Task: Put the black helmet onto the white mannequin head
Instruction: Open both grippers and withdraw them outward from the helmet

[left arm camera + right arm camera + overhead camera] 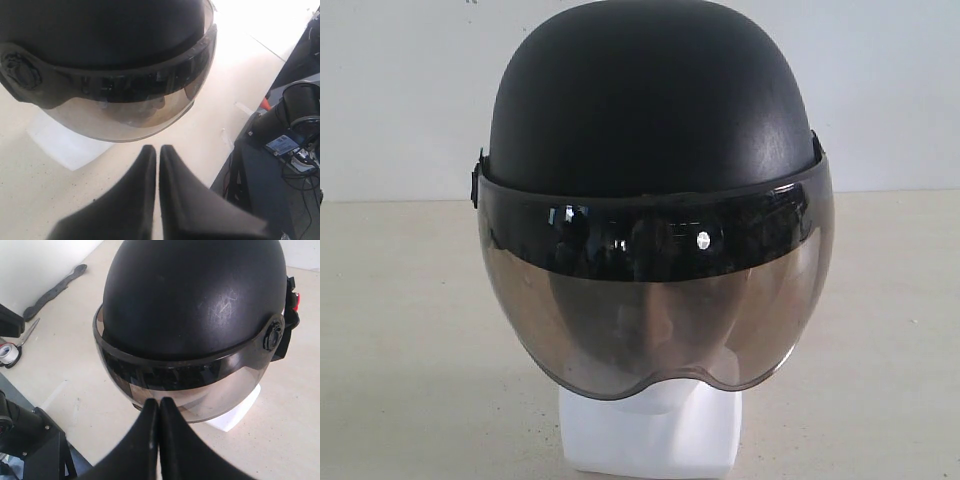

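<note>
We see the black helmet point(655, 95) seated on the white mannequin head point(650, 445), its visor point(655, 310) covering the face. Our left gripper point(158, 150) and right gripper point(159, 402) hover near the head, each pinched closed and empty. If either brushes the visor, the helmet could tip askew. We count one helmet, one head, two grippers.

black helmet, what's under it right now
The white mannequin head sits under the black helmet. Only its squared neck base and chin show below the tinted visor. The crown is hidden inside the helmet, and the face is only dim through the visor.
</note>
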